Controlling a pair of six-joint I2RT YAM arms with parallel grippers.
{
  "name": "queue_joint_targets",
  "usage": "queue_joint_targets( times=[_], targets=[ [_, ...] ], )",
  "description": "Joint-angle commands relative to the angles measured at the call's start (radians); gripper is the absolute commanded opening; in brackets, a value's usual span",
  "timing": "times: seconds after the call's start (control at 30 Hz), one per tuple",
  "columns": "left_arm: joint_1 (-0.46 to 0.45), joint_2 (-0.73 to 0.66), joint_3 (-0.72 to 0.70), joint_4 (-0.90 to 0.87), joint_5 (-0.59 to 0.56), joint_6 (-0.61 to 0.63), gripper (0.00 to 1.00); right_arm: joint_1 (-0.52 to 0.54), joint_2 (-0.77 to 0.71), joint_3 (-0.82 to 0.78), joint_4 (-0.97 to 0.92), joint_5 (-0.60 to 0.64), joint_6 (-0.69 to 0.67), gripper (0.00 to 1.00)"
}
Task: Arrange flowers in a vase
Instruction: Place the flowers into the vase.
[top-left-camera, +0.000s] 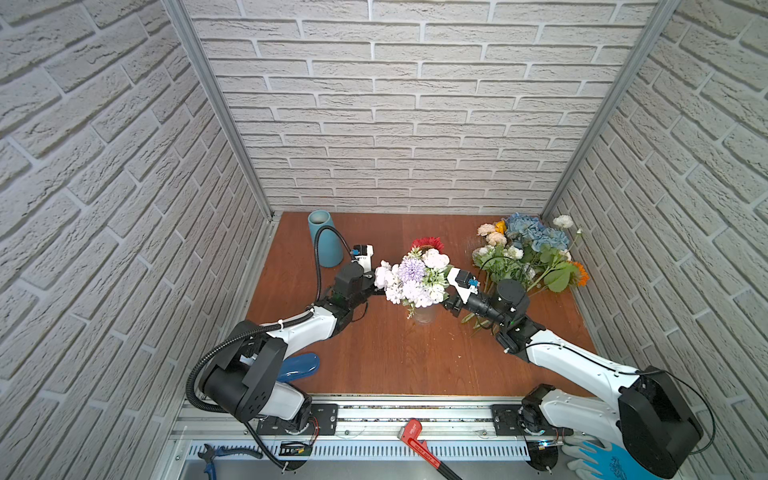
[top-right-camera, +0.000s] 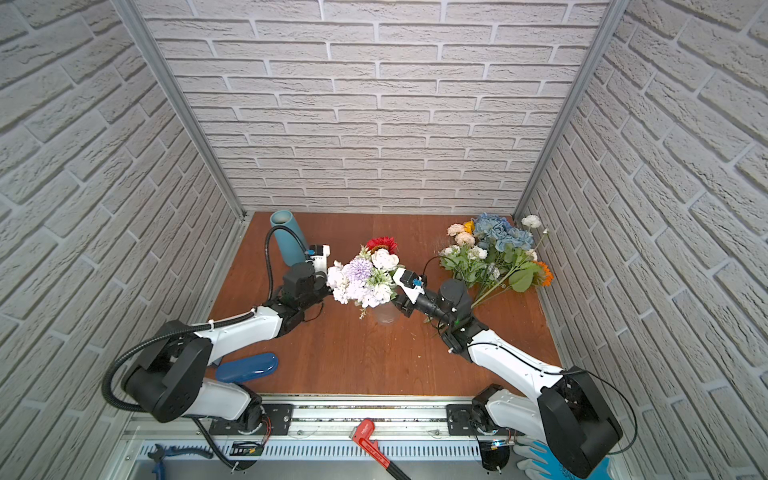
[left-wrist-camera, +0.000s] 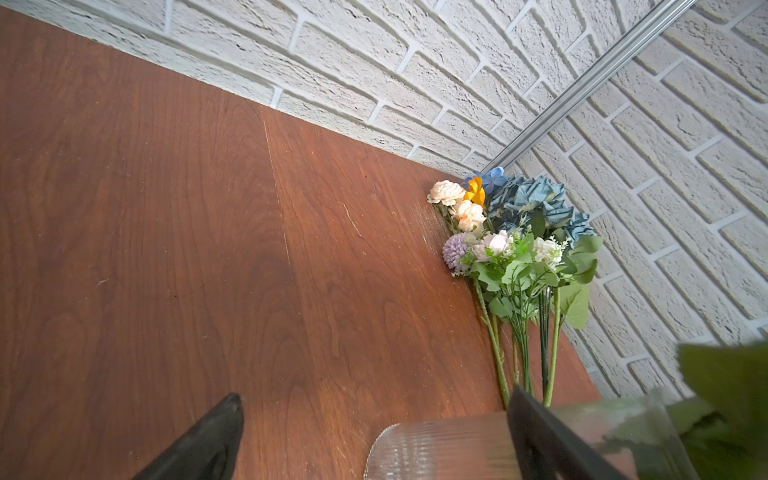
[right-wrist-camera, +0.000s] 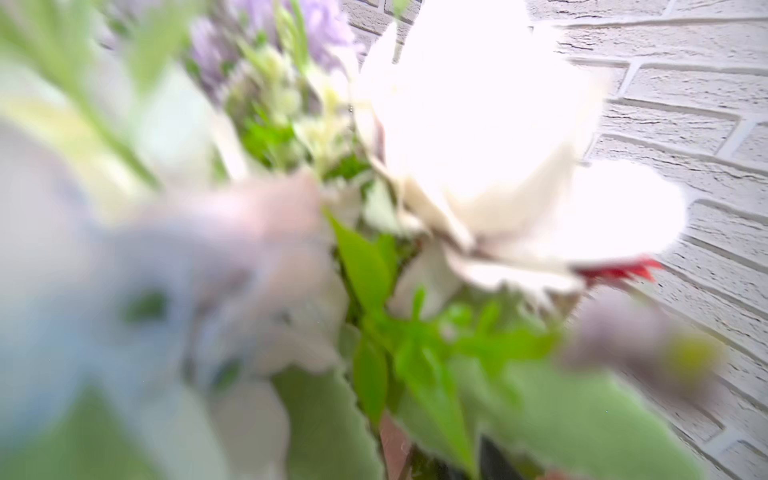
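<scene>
Clear glass vase (top-right-camera: 386, 315) sits mid-worktop (top-right-camera: 353, 357), stuffed with white, lilac and red flowers (top-right-camera: 365, 276). Left arm (top-right-camera: 249, 328) reaches in on one side and right arm (top-right-camera: 511, 365) on the other, both right up against the bunch. Loose flowers (top-right-camera: 494, 255) are heaped in the far right corner, and a teal vase (top-right-camera: 291, 241) stands far left.

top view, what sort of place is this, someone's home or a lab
Most likely a robot test booth, not a home: brick-pattern wall panels in aluminium framing, the left arm and right arm mounted on a front rail, a red pipe wrench and pliers below.
</scene>
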Motion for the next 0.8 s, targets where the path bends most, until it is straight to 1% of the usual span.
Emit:
queue_joint_targets(
  times=[0.0, 0.07, 0.17, 0.27, 0.4, 0.57, 0.67, 0.77],
  targets=[
    [-0.006, -0.034, 0.027, 0.011, -0.006, 0.014, 0.98, 0.007, -0.053, -0.002, -0.025, 0.018, 0.026, 0.44],
    [-0.007, -0.039, 0.030, 0.005, -0.007, 0.018, 0.98, 0.007, -0.072, 0.013, -0.073, 0.021, 0.030, 0.43],
    [-0.007, -0.045, 0.036, -0.013, -0.008, 0.017, 0.98, 0.007, -0.108, 0.036, -0.215, 0.072, 0.016, 0.43],
    [-0.014, -0.057, 0.043, -0.041, -0.014, 0.023, 0.98, 0.007, -0.165, 0.045, -0.353, 0.156, 0.007, 0.44],
    [-0.016, -0.058, 0.044, -0.079, -0.058, 0.027, 0.98, 0.004, -0.242, 0.052, -0.458, 0.258, -0.006, 0.47],
    [-0.016, -0.049, 0.045, -0.083, -0.075, 0.020, 0.98, -0.007, -0.259, 0.134, -0.663, 0.384, -0.014, 0.48],
    [-0.015, -0.046, 0.044, -0.073, -0.083, 0.019, 0.98, -0.026, -0.260, 0.144, -0.695, 0.449, 0.019, 0.48],
    [-0.007, -0.043, 0.041, -0.065, -0.084, 0.015, 0.98, -0.064, -0.260, 0.145, -0.697, 0.484, 0.054, 0.48]
  ],
)
